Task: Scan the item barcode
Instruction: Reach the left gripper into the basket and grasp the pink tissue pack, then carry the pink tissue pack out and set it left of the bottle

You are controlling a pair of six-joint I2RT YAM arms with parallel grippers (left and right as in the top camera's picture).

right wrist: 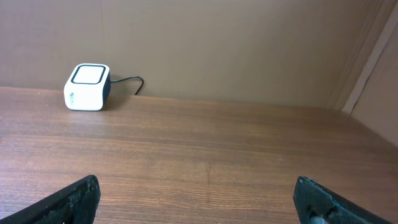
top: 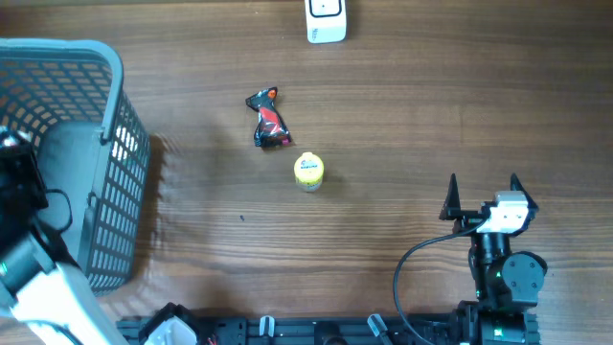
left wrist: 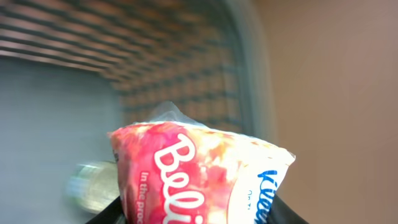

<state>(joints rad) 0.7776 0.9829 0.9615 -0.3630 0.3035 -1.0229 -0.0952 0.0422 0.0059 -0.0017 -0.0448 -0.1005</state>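
— What did we count, biggest first?

— One brown wooden table (top: 383, 230) and one grey plastic lattice basket (top: 57, 48) at its left end. Then two arms. The left gripper (left wrist: 196, 214) was raised over the basket. The right gripper (top: 483, 182) sat low over the near right of the table, its fingers spread wide with nothing between them.

— And the smaller things?

— One white box-shaped scanner (top: 326, 19) at the far edge, with a black cable behind it. One pink and white plastic packet (left wrist: 199, 168), which we took as the item, was held up above the basket with the left gripper's dark fingers pressed against both its sides. Out on the table we saw one red and black crumpled wrapper (top: 268, 120) and, just beside it, one small round yellow-topped tub (top: 308, 171).

— Any writing?

— On the packet we read "Beli" in white script and "In the pro" below it, both cut off, plus blue letters we could not make out. The tub's label was too small to read. A blurred clear object (left wrist: 90, 186) lay behind the packet.
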